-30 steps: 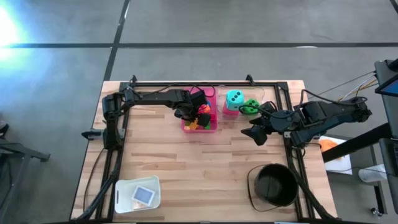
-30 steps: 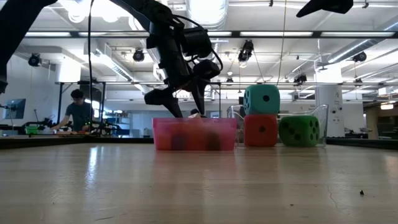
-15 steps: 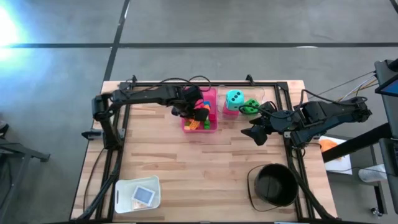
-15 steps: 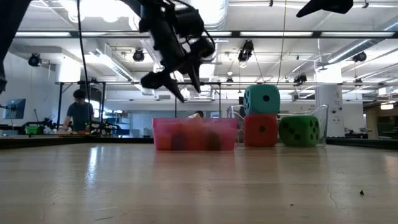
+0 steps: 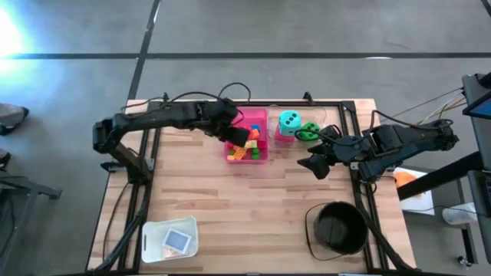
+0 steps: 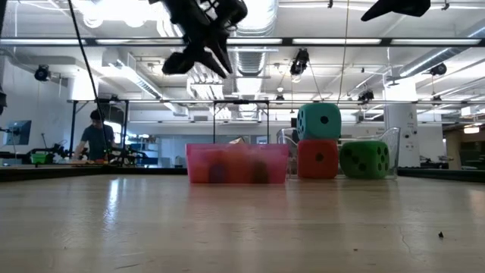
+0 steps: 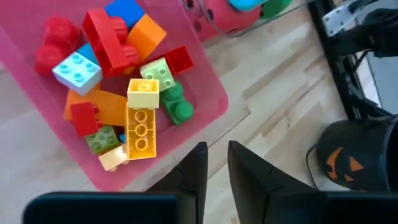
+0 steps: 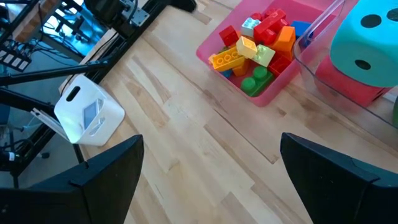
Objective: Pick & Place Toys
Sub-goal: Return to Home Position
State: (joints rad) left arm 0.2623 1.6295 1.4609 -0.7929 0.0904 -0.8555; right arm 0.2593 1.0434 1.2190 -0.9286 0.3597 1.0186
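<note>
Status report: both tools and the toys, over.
Left tool shut, empty, above the pink tray. Right tool open, empty, beside the dice. Bricks lie in the tray. Nothing in the way.

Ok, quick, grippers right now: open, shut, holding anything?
Left gripper: nearly shut, narrow gap, holding nothing, high up by the pink tray.
Right gripper: wide open, holding nothing, over the table's right side.
</note>
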